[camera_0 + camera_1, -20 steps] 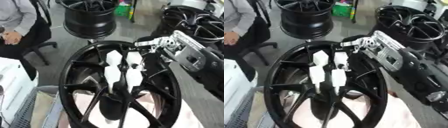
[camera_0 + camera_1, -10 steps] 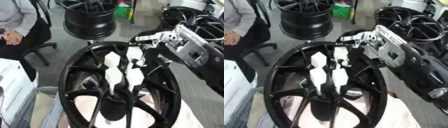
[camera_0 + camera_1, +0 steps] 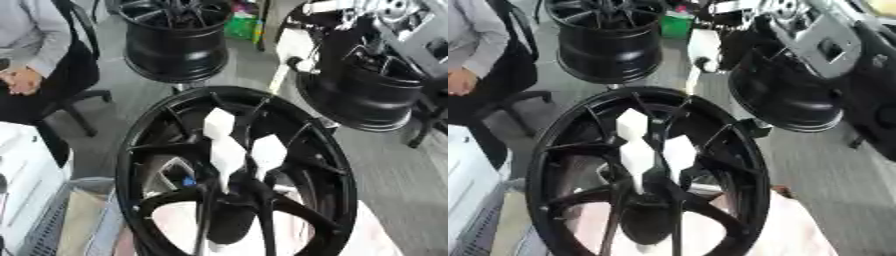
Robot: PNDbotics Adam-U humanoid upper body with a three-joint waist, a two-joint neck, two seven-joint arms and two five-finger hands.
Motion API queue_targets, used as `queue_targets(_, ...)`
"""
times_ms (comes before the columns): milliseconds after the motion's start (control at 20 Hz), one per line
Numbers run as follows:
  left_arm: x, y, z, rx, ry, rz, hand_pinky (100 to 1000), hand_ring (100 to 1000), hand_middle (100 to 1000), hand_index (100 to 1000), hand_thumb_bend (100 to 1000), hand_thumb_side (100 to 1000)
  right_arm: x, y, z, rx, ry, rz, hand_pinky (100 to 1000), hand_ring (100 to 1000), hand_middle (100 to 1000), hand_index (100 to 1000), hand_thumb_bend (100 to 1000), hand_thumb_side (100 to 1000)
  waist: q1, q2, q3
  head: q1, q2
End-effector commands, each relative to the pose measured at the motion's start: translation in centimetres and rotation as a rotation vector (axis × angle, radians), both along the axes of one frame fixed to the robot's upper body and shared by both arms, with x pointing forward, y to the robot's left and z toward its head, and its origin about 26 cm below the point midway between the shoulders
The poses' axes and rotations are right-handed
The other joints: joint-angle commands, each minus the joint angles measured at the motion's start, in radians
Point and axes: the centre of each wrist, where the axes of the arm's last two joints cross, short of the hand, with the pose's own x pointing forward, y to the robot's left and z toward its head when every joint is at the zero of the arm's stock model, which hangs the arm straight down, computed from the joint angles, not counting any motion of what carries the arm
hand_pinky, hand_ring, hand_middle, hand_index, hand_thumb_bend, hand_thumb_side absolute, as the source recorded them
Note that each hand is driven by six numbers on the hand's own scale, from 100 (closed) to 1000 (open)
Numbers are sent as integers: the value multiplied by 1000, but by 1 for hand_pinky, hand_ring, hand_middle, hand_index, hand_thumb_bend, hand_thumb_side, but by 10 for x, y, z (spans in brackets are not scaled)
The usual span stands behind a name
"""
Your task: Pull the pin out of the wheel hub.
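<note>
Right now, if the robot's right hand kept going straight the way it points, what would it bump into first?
Probably the green box, then the black wheel at the back. The right hand reaches leftward from the top right, but depth here is unclear.

Right arm (image 3: 833, 45): black body with a flat silver-grey plate, top right corner.
Plate details: dark rectangular cut-out in the middle, round silver fitting at its far end.
Right hand (image 3: 337, 9): silver and pale parts at the top edge, too blurred to make out.
Left arm: not seen.
</note>
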Motion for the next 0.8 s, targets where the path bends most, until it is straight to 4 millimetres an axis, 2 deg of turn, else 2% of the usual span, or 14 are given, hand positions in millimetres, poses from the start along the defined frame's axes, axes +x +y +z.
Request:
queue_targets(50, -2, 2, 8, 7, -28, 9, 766, 800, 626, 862, 118, 725, -2, -46, 30, 41, -87, -119, 784, 695, 399, 520, 100, 100, 8, -13, -7, 2, -9)
queue_targets(150, -2, 3, 8, 11, -28, 15, 766, 800, 626, 861, 117, 726, -4, -77, 34, 54, -120, -201, 785, 697, 403, 524, 100, 100, 7, -12, -11, 4, -7)
queue_targets(300, -2, 5, 9, 18, -32, 24, 766, 800, 626, 861, 116, 725, -15, -139, 34, 70, -167, -376, 785, 699, 412, 534, 100, 100, 6, -9, -18, 14, -3)
queue_targets(450, -2, 6, 10, 22, -36, 30, 766, 800, 626, 861, 116, 725, -32, -201, 25, 64, -188, -557, 790, 709, 428, 548, 100, 100, 5, -5, -21, 20, 0)
queue_targets(550, -2, 6, 10, 26, -37, 30, 766, 800, 626, 861, 114, 725, -46, -238, 15, 50, -187, -661, 794, 720, 472, 576, 100, 100, 6, -2, -22, 24, 4)
queue_targets(700, -2, 6, 11, 29, -43, 31, 766, 800, 626, 861, 114, 726, -69, -282, -1, 22, -173, -770, 808, 740, 535, 605, 100, 100, 8, 4, -21, 25, 8)
queue_targets(800, -1, 6, 11, 29, -43, 32, 766, 800, 626, 861, 114, 726, -79, -301, -12, 0, -162, -819, 813, 749, 563, 624, 100, 100, 10, 8, -20, 26, 7)
